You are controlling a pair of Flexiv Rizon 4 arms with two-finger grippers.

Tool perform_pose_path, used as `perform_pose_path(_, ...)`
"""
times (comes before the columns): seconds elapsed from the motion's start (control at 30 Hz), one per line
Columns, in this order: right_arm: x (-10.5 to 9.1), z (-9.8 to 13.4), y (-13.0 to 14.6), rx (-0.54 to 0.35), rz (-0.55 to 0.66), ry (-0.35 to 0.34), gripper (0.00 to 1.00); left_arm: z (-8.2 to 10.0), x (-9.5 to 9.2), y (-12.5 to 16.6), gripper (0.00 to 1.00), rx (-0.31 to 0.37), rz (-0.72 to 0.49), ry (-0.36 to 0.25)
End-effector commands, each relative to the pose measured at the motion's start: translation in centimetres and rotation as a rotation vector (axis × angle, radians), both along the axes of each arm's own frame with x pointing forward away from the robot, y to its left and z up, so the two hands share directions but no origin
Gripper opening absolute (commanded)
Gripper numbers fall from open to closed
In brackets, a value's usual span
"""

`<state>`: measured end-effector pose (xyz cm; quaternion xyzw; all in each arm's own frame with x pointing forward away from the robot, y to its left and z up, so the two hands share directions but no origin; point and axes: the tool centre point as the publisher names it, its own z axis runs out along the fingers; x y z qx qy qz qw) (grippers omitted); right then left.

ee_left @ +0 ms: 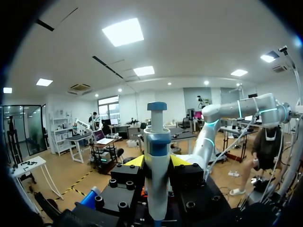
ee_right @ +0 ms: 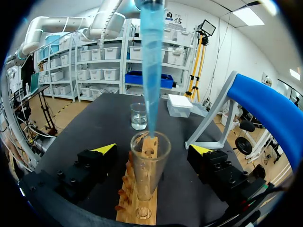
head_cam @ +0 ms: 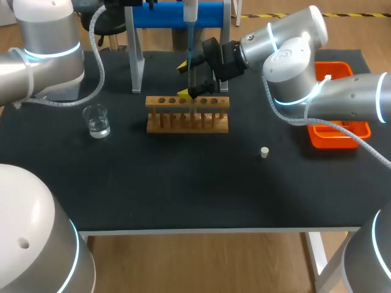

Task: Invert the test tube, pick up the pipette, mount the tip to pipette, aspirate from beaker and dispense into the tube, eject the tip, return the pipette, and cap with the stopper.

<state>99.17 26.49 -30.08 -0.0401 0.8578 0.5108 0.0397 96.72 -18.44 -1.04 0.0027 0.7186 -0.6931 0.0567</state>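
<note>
Two arms in play; notes from frame left to frame right of the head view.

Far left of the black table (head_cam: 183, 189): beaker (head_cam: 96, 121), upright, a little clear liquid in the bottom, well apart from the wooden rack (head_cam: 187, 114).

Left gripper (ee_left: 157, 161) not made out from above. In its own wrist view, clamped on the pipette (ee_left: 157, 142) from both sides, plunger end above the fingers.

Centre: test tube (ee_right: 150, 165) standing in the rack, mouth up. Blue tip (ee_right: 150, 71) mounted on the pipette, hanging straight down, its point just inside the tube's mouth. Liquid in tip or tube: cannot tell.

Right gripper (ee_right: 151, 151), in from the right edge, level with the tube. Fingers spread wide either side of it, gaps showing, no contact seen.

Behind the rack, upper centre: blue stand (head_cam: 177, 13), presumably the pipette's home.

Right of the rack and lower: stopper (head_cam: 264, 152), loose on the table, near nothing.

Far right: orange tray (head_cam: 333, 140), partly under the right arm.

Progress, as a judgement: past halfway. Tube righted, pipette in hand, tip on, aspiration probably over. Dispensing the step in hand. Left to do: eject the tip, return the pipette, cap with the stopper.
</note>
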Motion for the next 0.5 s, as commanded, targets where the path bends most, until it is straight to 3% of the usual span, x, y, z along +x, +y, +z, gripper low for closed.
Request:
perform_pose_path(0.03,0.14,0.02,-0.03,-0.002,0.004,0.002,1.00,-0.08,0.55,-0.19,0.00,-0.002,-0.010,-0.001)
perform_pose_path(0.5,0.14,0.02,-0.03,-0.002,0.004,0.002,1.00,-0.33,1.31,-0.42,0.00,-0.033,-0.012,-0.003)
